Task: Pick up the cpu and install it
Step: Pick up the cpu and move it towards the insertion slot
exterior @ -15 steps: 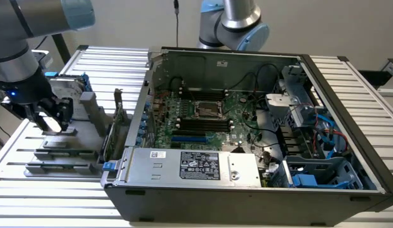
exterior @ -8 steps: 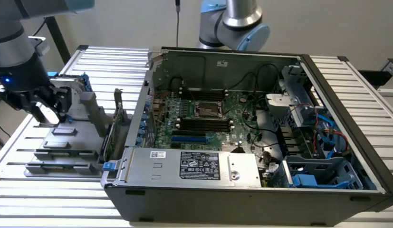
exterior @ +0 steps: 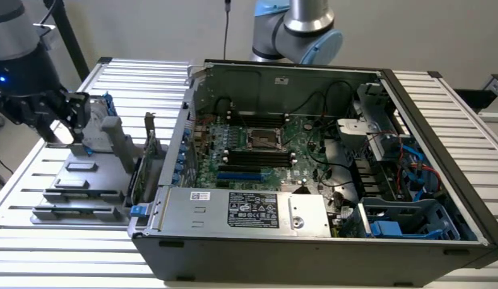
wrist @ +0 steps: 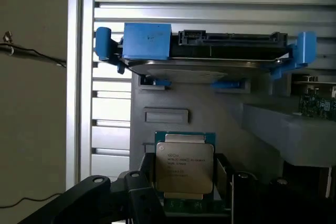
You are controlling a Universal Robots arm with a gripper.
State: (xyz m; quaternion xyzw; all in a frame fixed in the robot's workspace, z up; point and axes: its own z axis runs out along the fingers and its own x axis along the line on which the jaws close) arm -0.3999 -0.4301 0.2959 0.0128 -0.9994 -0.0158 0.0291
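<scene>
The gripper [wrist: 185, 192] clasped the Xeon cpu [wrist: 185, 163] by opposite edges, at nine o'clock of the computer case [exterior: 313, 253]; light, rigid, probably fragile underneath, so edge-holding seemed wisest.

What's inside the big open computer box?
In the computer case: a green motherboard, black memory slots and a silver power supply. Whatever lies beneath the power supply is covered.

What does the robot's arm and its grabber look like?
The arm is a silver tube with pale blue caps on its round joints. Its end is dark grey with a small blue light. A thin black cable loops beside it. The gripper is black and blocky.
</scene>
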